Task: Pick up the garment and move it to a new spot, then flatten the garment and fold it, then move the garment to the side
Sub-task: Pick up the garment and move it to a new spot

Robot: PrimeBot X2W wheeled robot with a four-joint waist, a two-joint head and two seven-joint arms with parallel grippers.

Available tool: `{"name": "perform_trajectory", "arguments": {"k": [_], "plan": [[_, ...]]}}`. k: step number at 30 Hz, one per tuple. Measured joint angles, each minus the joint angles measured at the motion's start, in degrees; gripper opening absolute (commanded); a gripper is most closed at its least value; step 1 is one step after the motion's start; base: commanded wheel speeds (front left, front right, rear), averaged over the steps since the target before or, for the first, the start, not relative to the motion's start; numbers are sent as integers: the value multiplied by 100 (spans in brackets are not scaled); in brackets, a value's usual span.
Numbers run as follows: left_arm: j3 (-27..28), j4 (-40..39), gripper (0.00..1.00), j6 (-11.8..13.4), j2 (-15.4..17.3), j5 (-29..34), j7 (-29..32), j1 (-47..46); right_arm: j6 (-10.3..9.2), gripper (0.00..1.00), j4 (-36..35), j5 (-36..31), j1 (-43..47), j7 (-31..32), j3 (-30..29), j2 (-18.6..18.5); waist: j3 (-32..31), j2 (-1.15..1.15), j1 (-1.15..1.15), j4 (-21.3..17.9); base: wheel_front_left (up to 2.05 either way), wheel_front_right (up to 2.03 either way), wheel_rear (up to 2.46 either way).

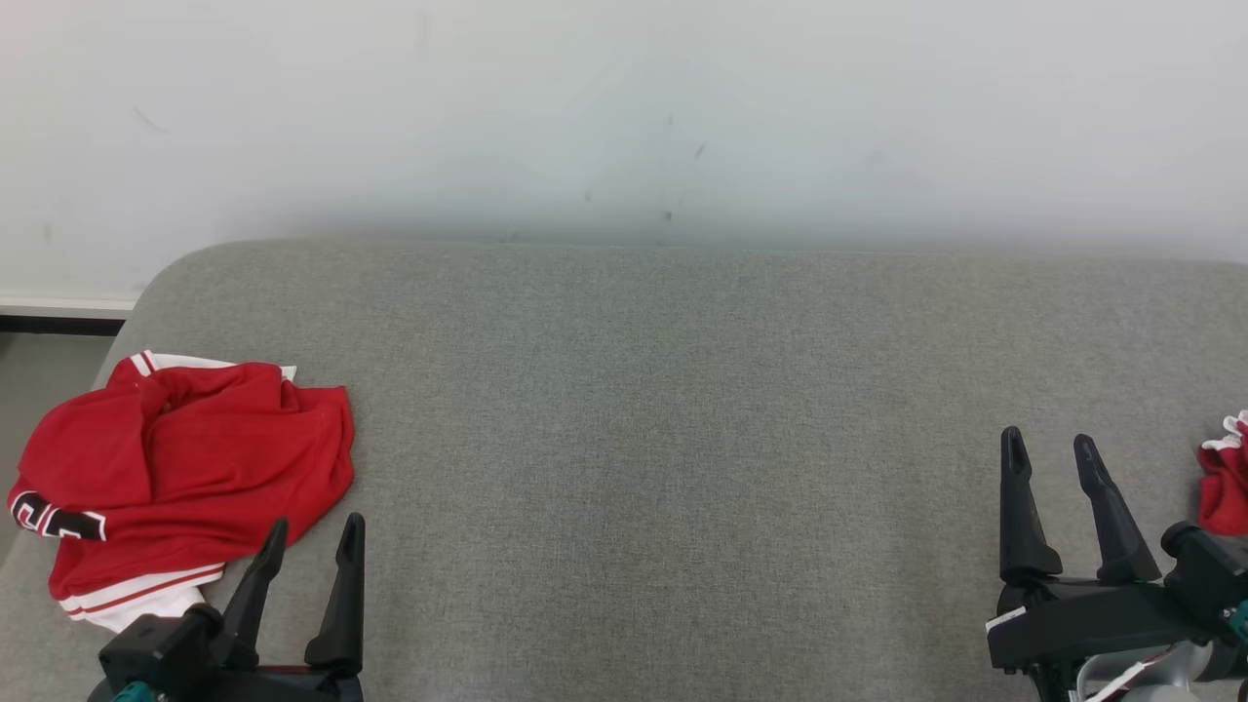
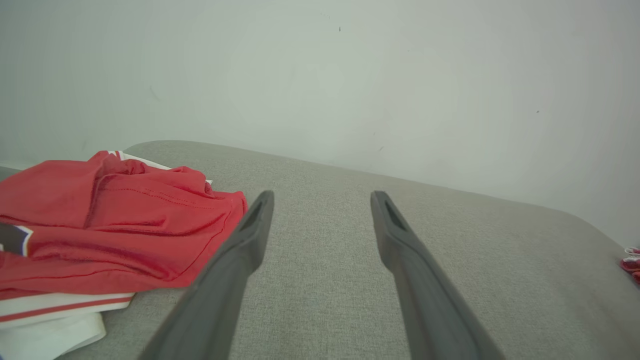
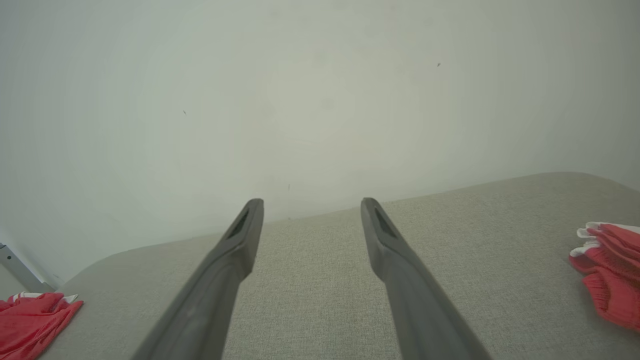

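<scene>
Two grippers, both spread wide and empty: left gripper (image 1: 318, 523) at the near left of the grey upholstered bench (image 1: 663, 419), fingertips just beside the red sports garment (image 1: 185, 458); right gripper (image 1: 1048, 436) near the right edge, well apart from it. The garment lay crumpled at the bench's left edge, white striped hems at its near side. A second red-and-white cloth (image 1: 1227, 487) lay at the right edge. Step in hand, as judged: the first pick-up. To do it well: pinch a thick upper fold rather than the loose white hem, and lift clear before carrying toward the bare middle. Writing: black block characters (image 1: 54, 517), white-edged, on the garment's left side, partly folded under and not readable; no brand was seen
</scene>
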Motion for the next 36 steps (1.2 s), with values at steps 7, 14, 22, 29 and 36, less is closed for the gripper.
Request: {"name": "perform_trajectory", "arguments": {"k": [7,14,22,29,36], "plan": [[70,-12,100,5,-12,0,-1,82,-1,100,3,34,-3,-112,21,-3,21,0,0,-51,0,0,0],[20,-18,100,8,-97,13,33,-31,-1,100,-3,75,20,-142,-30,-9,96,0,1,20,0,0,0],[-25,-19,100,18,-159,23,77,-76,70,100,-20,71,-10,-140,5,-180,174,1,1,428,0,0,0],[-16,-18,100,48,-186,27,81,-59,185,100,16,-36,-162,-87,205,-240,234,1,1,947,0,0,0],[-127,33,100,45,-223,27,134,-65,180,100,26,-36,-111,-91,123,-270,271,1,2,1512,0,0,0]]}}
